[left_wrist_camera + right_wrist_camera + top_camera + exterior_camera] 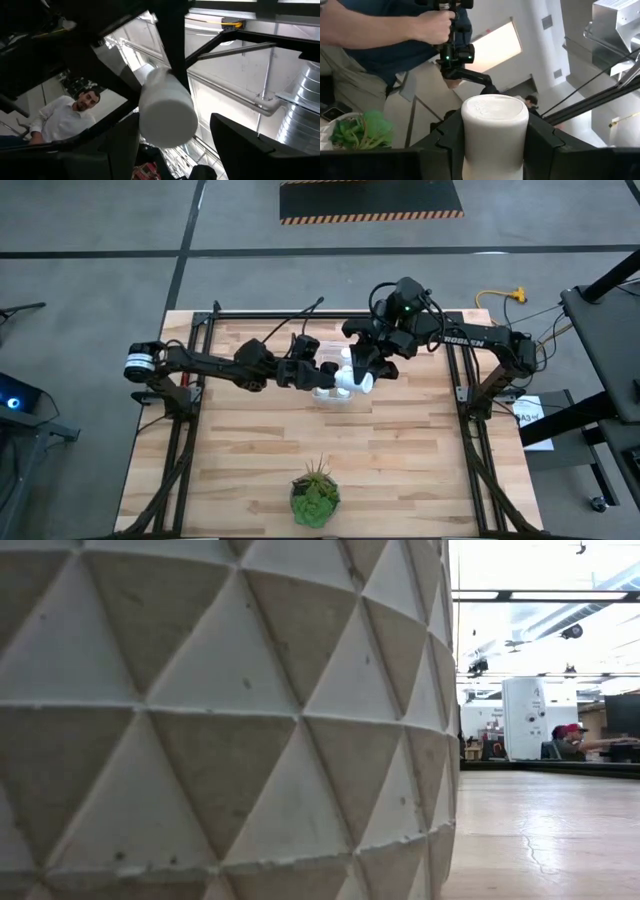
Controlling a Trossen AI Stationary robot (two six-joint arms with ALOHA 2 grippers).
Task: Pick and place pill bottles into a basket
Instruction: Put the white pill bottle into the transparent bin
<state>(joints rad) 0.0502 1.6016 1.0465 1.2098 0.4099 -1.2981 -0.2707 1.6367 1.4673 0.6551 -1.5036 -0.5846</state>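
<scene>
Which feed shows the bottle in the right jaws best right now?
The right wrist view: the bottle stands large between the right gripper fingers. The high view shows only a small white shape; the low view is blocked by the plant pot.

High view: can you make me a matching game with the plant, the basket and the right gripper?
Things:
1. plant
2. basket
3. right gripper

Places or states:
A. shut on a white pill bottle
B. where the left arm and right arm meet
C. alone near the edge of the table

Pairs: 1-C, 2-B, 3-A
</scene>
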